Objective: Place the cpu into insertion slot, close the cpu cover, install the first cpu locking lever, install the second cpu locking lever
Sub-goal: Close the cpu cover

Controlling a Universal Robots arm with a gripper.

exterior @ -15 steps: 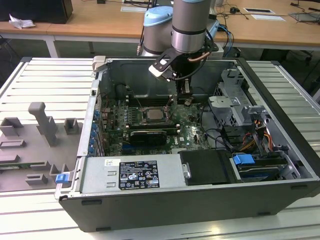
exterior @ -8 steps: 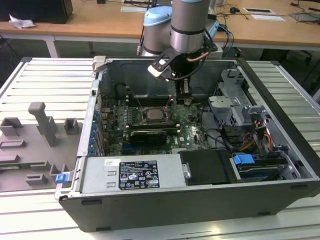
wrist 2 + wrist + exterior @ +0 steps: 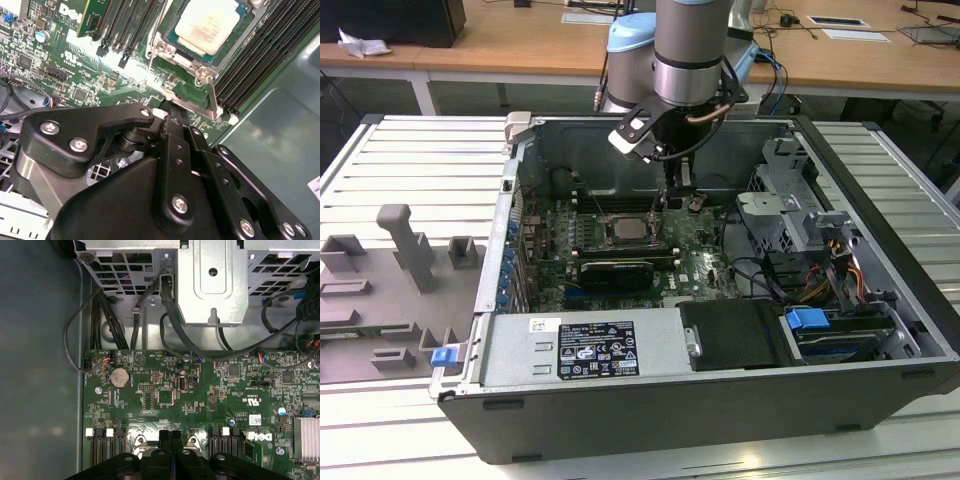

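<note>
The jaws of the gripper (image 3: 169,109) are seen pressed together, with nothing gripped. Just beyond their tips, the cpu (image 3: 209,22) is already seated in the insertion slot (image 3: 226,52), with the cpu cover (image 3: 202,70) still open. Whether the locking levers (image 3: 213,97) are latched cannot be told.

Green circuit board (image 3: 150,375) dotted with small black and silver parts. Pale silvery-beige chip (image 3: 207,25), shiny silver frame (image 3: 175,52). Black slots (image 3: 260,50) in rows. Matte black gripper (image 3: 171,434). Dark grey case (image 3: 620,420), blue clip (image 3: 808,322), pale grey ribbed table (image 3: 400,160).
</note>
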